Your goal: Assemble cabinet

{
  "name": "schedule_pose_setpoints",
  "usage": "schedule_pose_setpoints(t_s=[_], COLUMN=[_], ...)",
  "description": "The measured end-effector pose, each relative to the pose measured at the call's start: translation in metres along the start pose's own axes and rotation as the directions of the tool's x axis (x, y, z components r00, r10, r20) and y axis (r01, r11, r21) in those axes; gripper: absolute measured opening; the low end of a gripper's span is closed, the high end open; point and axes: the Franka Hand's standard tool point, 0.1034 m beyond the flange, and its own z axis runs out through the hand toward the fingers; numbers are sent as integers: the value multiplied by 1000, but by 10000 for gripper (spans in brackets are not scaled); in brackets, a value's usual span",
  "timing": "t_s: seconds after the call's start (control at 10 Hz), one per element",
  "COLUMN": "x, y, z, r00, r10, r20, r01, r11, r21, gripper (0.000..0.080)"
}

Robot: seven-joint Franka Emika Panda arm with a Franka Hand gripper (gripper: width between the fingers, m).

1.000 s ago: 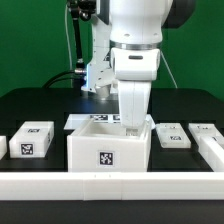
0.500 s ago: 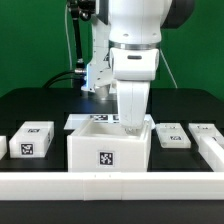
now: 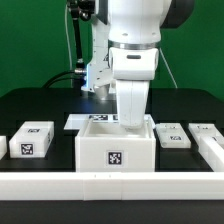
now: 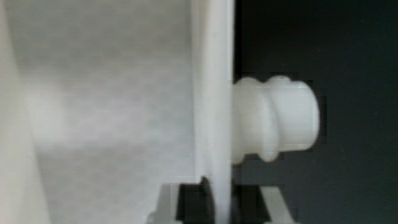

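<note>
The black bench (image 3: 40, 105) is mostly bare toward its back edge. The Panda arm (image 3: 135, 60) comes straight down over the middle of it and ends inside the cabinet (image 3: 117, 157). This open-topped white box stands near the front edge, about midway between the two front corners, with one tag on its front face. A white rail (image 3: 110, 186) runs along the front edge, just ahead of the cabinet. The marker board (image 3: 78, 122) lies flat just behind it.

Small tagged blocks sit on either side. One block (image 3: 32, 140) is toward the front left-hand corner in the exterior view. Two flatter pieces (image 3: 172, 135) (image 3: 207, 132) lie toward the front right-hand corner, the nearer one close beside the cabinet.

In the wrist view the gripper (image 4: 221, 205) straddles the thin top edge of a cabinet wall. Its dark fingers (image 4: 187, 205) are pressed onto either face of the wall, so it looks pinched. A ribbed round boss (image 4: 281, 118) juts from the wall's outer face.

The step in hand appears to be repositioning the cabinet body by its wall before parts are fitted. The next move calls for a low, level slide that doesn't twist the thin wall. There is little room toward the rail or the right-hand piece, and the marker board is close behind. The left-hand side offers more room.
</note>
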Motion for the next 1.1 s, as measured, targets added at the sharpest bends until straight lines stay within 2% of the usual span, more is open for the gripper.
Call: schedule_pose_setpoints(t_s=[0.4,0.6,0.8,1.0,1.1], x=[0,3,17,46,58], y=[1,12,24,33,34], z=[-1,-5,-7,-10,-9], r00=[1000,1000,999,997,997], r10=[-6,-24,-37,-63,-68], r20=[-1,-5,-16,-36,-45], r01=[6,24,36,60,64], r11=[1000,999,999,996,995], r21=[-3,-24,-39,-72,-73], gripper=[32,32,32,31,31])
